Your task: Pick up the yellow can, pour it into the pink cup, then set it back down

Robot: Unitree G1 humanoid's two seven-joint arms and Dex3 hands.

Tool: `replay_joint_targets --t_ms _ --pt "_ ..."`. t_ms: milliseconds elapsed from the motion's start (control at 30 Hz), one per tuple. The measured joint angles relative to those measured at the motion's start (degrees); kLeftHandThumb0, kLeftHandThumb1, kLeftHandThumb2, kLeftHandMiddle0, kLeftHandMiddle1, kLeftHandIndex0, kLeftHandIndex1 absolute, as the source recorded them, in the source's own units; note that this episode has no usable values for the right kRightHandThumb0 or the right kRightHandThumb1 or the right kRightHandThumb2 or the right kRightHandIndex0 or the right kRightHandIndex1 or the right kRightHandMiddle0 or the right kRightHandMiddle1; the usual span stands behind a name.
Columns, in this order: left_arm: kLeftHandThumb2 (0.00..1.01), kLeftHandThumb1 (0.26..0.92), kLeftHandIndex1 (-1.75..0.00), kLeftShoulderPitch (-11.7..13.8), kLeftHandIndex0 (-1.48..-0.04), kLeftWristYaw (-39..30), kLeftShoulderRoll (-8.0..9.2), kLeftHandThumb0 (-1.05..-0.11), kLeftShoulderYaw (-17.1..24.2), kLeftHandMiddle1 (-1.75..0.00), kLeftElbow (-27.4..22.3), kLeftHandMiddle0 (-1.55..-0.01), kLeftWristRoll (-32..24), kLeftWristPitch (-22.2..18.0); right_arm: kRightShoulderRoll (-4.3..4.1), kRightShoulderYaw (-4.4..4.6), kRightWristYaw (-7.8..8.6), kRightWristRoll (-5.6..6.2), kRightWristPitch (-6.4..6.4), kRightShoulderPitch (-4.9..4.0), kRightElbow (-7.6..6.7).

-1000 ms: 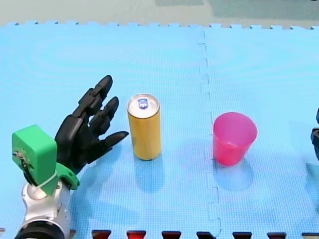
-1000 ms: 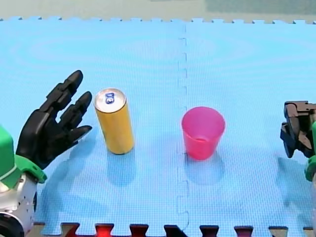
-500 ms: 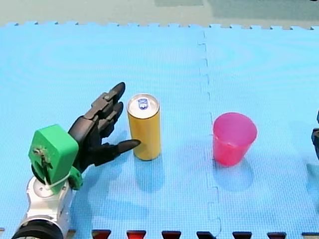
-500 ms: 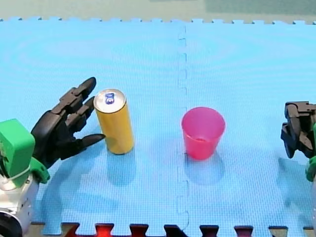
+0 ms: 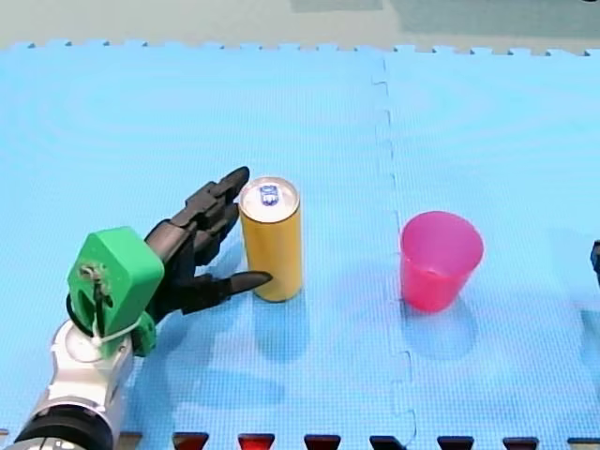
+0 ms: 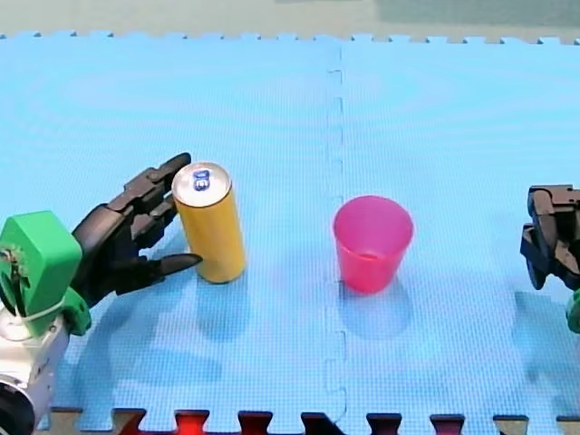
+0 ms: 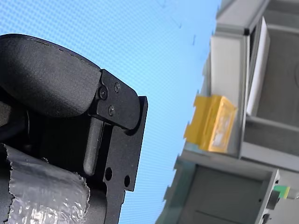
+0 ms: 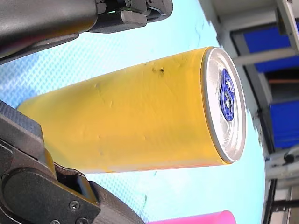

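Observation:
A tall yellow can (image 5: 272, 244) with a silver top stands upright on the blue foam mat. My left hand (image 5: 230, 234) is right against its left side, fingers reaching behind the can and the thumb (image 5: 246, 279) touching its lower front, not closed around it. In the second wrist view the can (image 8: 140, 121) lies between the black fingers (image 8: 70, 18). The pink cup (image 5: 439, 261) stands upright to the can's right, about a can's height away. My right hand (image 6: 551, 237) hangs at the mat's right edge, curled and holding nothing.
A jigsaw seam (image 5: 389, 187) runs across the mat (image 5: 141, 112) between can and cup. The mat's toothed front edge (image 5: 319, 441) lies close to me. In the first wrist view, a yellow box (image 7: 212, 123) and grey shelving sit beyond the mat.
My left hand has slid right and lowered toward the can, from a gap beside it to fingers behind it and thumb at its base. Can and cup have not moved.

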Motion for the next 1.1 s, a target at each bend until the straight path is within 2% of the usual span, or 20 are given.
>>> replay_joint_targets --t_ms 200,533,733,967,1100 --pt "0.0 0.677 -0.01 -0.5 -0.11 -4.0 0.14 -0.916 0.4 -0.01 -0.3 -0.06 -1.6 2.9 -0.13 -0.08 0.11 0.0 -0.13 0.12 -0.02" --pt "0.0 0.669 -0.01 -1.1 -0.13 -6.3 0.09 -0.933 0.7 -0.01 0.0 -0.08 -2.6 4.6 -0.29 -0.25 0.34 0.05 -0.14 0.13 -0.03" --pt "0.0 0.672 -0.01 -2.4 -0.14 -7.8 0.29 -0.954 0.3 -0.01 0.5 -0.1 -2.3 6.1 -0.29 -0.33 0.36 0.07 -0.16 0.13 -0.03" --pt "0.0 0.675 -0.01 -3.3 -0.17 -7.7 0.13 -0.965 -0.2 -0.02 1.2 -0.12 -1.3 6.5 -0.3 -0.37 0.37 0.08 -0.16 0.15 -0.04" --pt "0.0 0.673 -0.01 -3.7 -0.17 -5.3 -0.44 -0.955 -0.9 -0.02 1.6 -0.13 -0.1 6.5 -0.23 -0.41 0.34 0.13 -0.16 0.21 -0.08"
